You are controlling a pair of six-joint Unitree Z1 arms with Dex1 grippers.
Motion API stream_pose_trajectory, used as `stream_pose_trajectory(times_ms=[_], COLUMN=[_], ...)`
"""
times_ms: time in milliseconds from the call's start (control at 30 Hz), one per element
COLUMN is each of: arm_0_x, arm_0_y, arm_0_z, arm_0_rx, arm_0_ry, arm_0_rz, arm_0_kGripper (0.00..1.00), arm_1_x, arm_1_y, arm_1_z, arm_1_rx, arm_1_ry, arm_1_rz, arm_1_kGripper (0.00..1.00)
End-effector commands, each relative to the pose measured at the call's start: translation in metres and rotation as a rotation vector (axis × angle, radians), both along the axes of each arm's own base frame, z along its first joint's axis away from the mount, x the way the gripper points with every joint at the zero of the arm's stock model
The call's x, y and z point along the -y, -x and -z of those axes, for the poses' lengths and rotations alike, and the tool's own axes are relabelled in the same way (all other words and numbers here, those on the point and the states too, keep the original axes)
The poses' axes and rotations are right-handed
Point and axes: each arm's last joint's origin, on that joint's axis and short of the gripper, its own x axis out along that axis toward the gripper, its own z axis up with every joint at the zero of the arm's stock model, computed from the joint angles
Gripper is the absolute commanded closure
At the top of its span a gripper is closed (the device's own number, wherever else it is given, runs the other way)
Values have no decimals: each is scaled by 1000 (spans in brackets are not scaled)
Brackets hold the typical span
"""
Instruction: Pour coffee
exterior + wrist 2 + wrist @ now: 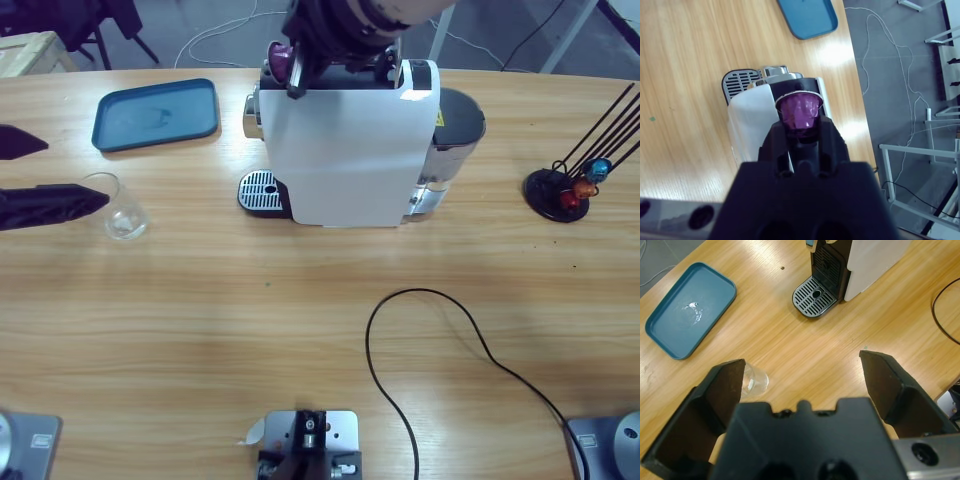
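A white coffee machine [340, 150] stands mid-table with its metal drip grate [262, 192] facing left. Above its top hangs my right gripper [292, 62], shut on a purple capsule [277, 52]. In the right wrist view the capsule [800, 112] sits between the jaws of the right gripper [801, 127], over the machine's top [755, 130]. My left gripper [72, 172] is at the left edge, open, its lower jaw well above the table and clear of a clear glass [120, 205] standing there. The left wrist view shows the left gripper [802, 362] open, with the glass [754, 381] beyond and below the left jaw and the grate [815, 296] ahead.
A blue tray [155, 113] lies at the back left. A black capsule rack [575, 185] with a few capsules stands at the right. A black cable [440, 330] loops over the front of the table.
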Motion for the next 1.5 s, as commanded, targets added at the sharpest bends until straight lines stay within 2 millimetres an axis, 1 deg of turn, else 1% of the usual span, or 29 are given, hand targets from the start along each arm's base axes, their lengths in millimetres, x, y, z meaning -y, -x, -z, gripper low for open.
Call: stream_pose_trajectory(times_ms=[33,267,367,467,600,633,667,700,733,767,800,833,867,900,933,967,1067,1100,1167,1233,1267,1333,1400,1467,1500], arm_0_x=[3,4,4,4,4,4,4,4,4,4,3,3,4,4,4,5,4,4,4,5,5,5,3,1,0], arm_0_y=[-2,-3,-3,-3,-3,-3,-3,-3,-3,-3,-3,-3,-3,-3,-3,-4,-3,-3,-3,-4,-4,-4,-3,-1,0], arm_0_z=[15,16,15,16,17,17,18,17,17,17,17,17,17,18,18,18,18,18,17,17,17,15,13,11,9], arm_0_rx=[-40,-44,-41,-40,-44,-44,-44,-43,-43,-43,-43,-43,-43,-44,-45,-45,-44,-44,-42,-41,-41,-35,-29,-22,-17], arm_0_ry=[-22,-24,-21,-20,-18,-17,-17,-15,-12,-11,-11,-11,-12,-13,-14,-15,-8,-7,-4,-4,-4,1,7,17,24], arm_0_rz=[1,2,2,2,-2,-3,-3,-4,-5,-5,-5,-5,-6,-6,-5,-5,-8,-8,-9,-11,-10,-10,-11,-10,-10], arm_0_kGripper=[0,0,0,0,0,0,0,0,0,0,0,0,0,0,0,0,0,0,0,0,0,0,0,4,5], arm_1_x=[-3,-5,-7,-6,-3,-3,-2,-2,-1,-1,-1,0,0,1,1,2,3,1,-4,-9,-9,-5,3,14,21], arm_1_y=[-13,-15,-16,-16,-15,-15,-14,-14,-14,-14,-14,-13,-12,-11,-9,-8,-2,3,15,30,38,55,69,83,88], arm_1_z=[33,35,40,46,46,46,46,46,45,45,44,42,40,39,36,33,23,16,2,-12,-19,-29,-33,-35,-34], arm_1_rx=[-57,-60,-69,-80,-80,-81,-79,-78,-77,-74,-70,-61,-49,-39,-32,-24,1,6,8,-7,-8,-23,-57,-92,-141], arm_1_ry=[49,41,49,60,64,64,64,65,65,66,66,63,60,56,51,45,12,-12,-79,-145,-168,-217,-272,-334,-362], arm_1_rz=[29,32,35,41,49,59,65,67,67,71,80,90,96,99,100,101,92,71,20,1,-1,46,110,227,283], arm_1_kGripper=[1000,1000,1000,1000,999,843,740,714,650,497,388,254,172,116,86,82,85,170,539,958,1000,1000,1000,1000,1000])
